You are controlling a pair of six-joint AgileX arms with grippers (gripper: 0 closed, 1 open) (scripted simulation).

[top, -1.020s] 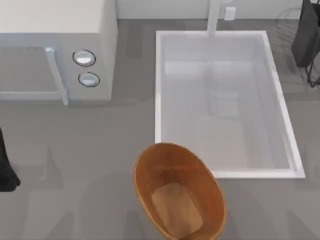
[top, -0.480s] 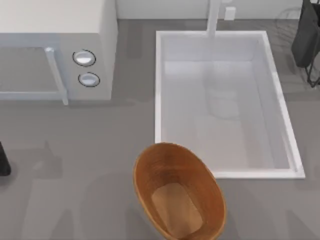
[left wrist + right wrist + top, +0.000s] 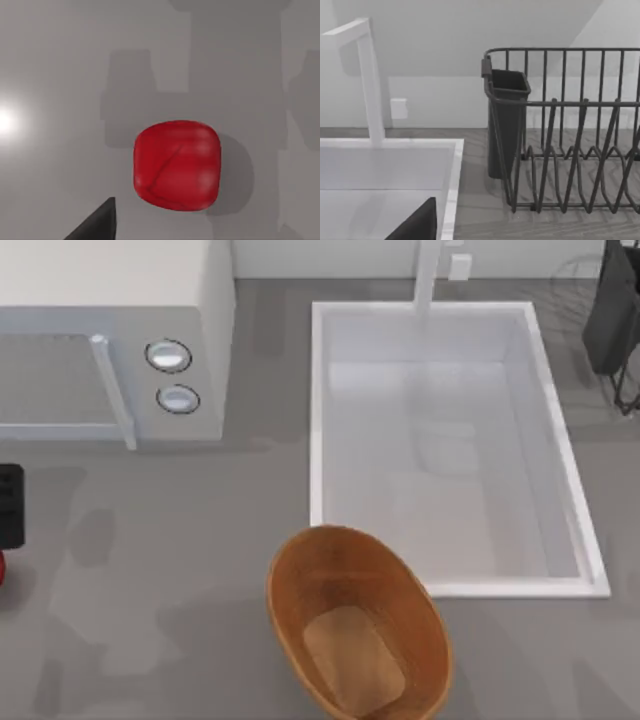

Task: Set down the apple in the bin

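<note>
The apple, small and bright red, lies on the grey table in the left wrist view, casting a shadow beside it. A sliver of the apple also shows at the top view's far left edge. My left gripper hovers over that edge, open, with one dark fingertip off to the side of the fruit and nothing held. The bin, oval and orange-brown with a lighter flat bottom, stands empty at the front centre, well to the right of the apple. My right gripper is parked at the back right, open.
A white sink basin with a faucet lies behind and right of the bin. A white microwave fills the back left. A dark wire dish rack stands at the back right beside the sink.
My left arm has shifted toward the back along the left edge. The apple's red edge has come into sight below it. The bin and right arm have not moved.
</note>
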